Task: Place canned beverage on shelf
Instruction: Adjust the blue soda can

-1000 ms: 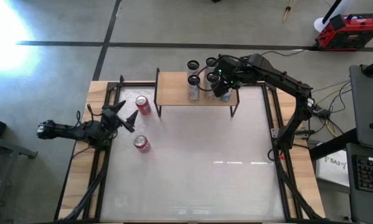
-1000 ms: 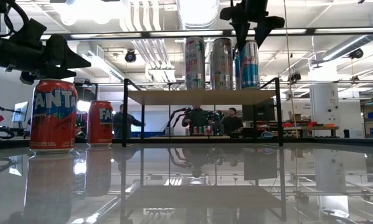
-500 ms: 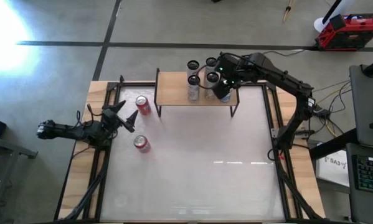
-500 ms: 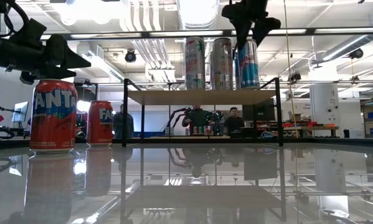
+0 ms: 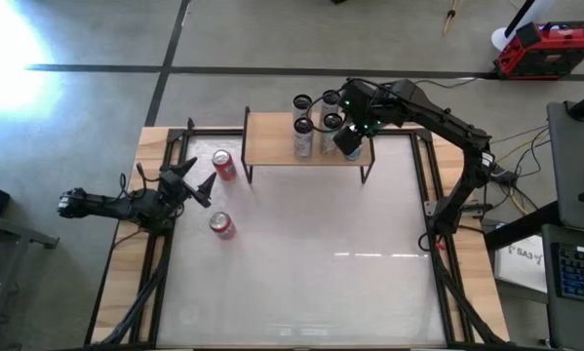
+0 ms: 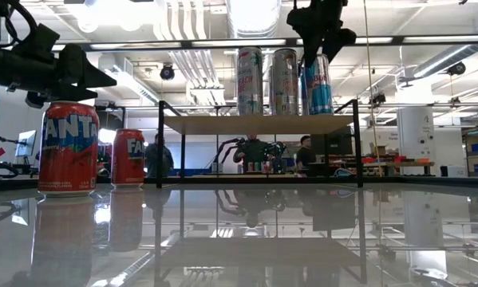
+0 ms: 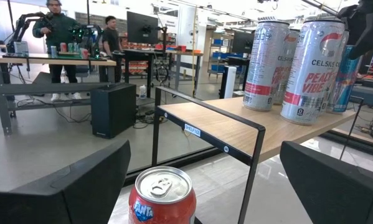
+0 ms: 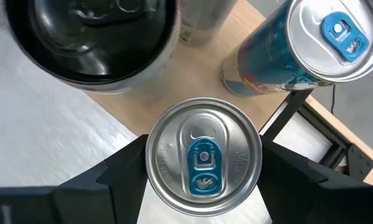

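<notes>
Cans stand in a cluster on the shelf [image 5: 306, 144], at the upper middle of the high view: tall silver ones toward the middle and blue ones at the right end. The right gripper [image 5: 350, 142] sits over that right end with its jaws part open around a blue can [image 8: 203, 163]. The right wrist view looks straight down on this can's sealed lid with its blue tab, held at the shelf's front edge between the two fingers; a second blue can [image 8: 317, 38] and a black-topped can [image 8: 91, 37] stand close by on the wood. In the low view the held can [image 6: 317, 84] looks tilted, its base on or just above the board; which, I cannot tell.

The left gripper [image 5: 196, 182] waits at the left side of the high view, jaws wide and empty. Two Fanta cans [image 5: 222, 165] [image 5: 221, 225] stand on the table beside it. The left wrist view shows the Celsius labels [image 7: 309, 70] and people in the room behind.
</notes>
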{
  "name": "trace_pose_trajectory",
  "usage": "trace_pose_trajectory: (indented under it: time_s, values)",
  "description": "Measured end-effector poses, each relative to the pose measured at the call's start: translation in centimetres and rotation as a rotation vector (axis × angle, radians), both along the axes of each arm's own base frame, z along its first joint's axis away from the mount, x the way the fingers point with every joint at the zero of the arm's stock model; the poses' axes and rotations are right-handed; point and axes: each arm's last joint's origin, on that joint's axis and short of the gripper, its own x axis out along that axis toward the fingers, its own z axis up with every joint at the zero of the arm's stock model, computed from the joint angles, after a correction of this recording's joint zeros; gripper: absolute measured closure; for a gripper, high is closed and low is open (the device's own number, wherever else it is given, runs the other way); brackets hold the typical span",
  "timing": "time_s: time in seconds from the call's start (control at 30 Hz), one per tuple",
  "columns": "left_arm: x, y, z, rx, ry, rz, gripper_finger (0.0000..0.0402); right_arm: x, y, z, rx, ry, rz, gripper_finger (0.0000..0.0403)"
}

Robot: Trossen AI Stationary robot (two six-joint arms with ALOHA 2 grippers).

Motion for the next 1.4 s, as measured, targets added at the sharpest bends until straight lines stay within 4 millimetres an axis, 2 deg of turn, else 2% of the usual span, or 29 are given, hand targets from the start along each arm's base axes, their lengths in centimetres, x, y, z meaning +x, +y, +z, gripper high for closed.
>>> trace_pose_trajectory:
  time_s: [0.43,0.8,1.2,1.4]
  values:
    - [0.00,0.00,0.01,0.000,0.000,0.000,0.0003,-0.05,0.07,-0.03,0.026,0.000,0.037,0.0150]
    - [0.00,0.00,0.00,0.000,0.000,0.000,0.0003,-0.11,0.08,-0.03,0.029,-0.003,0.004,0.0111]
    - [0.00,0.00,0.01,0.000,0.000,0.000,0.0003,-0.31,-0.03,-0.06,0.035,-0.040,-0.243,0.0027]
    - [0.00,0.00,0.01,0.000,0.000,0.000,0.0003,-0.41,-0.05,-0.07,0.056,-0.093,-0.438,0.0020]
